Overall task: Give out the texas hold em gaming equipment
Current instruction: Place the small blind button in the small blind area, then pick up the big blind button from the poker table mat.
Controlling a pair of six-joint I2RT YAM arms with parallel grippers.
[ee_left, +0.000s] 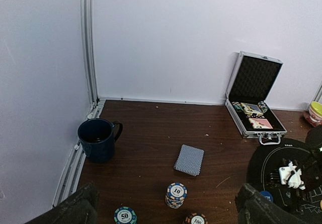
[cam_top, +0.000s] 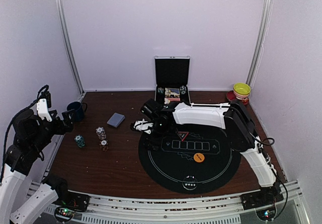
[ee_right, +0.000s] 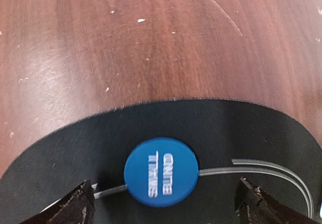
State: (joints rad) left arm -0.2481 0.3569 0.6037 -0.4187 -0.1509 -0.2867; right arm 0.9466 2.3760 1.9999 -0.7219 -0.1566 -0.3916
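Basically, the R gripper sat low over the left rim of the round black mat with its jaws spread wide. In the wrist view its fingertips stood either side of the blue button, marked SMALL BLIND, w/o touching it. That button lay flat on the mat just inside the edge, over a thin white printed line. An orange button lay further in on the mat, towards the front. The L gripper hung off to the left near the dark blue mug, also wide apart and holding nothing. On the bare wood ahead of it, the card deck lay face down, approx. between the mug and the silver case. Nearer, three chip stacks stood close together: one topped w/ a 10 chip, a teal 50 stack and a 100 stack, the last two cut by the frame edge. The case stood open at the back wall, lid upright, w/ cards etc. inside. Stacked bowls sat in the far right corner.
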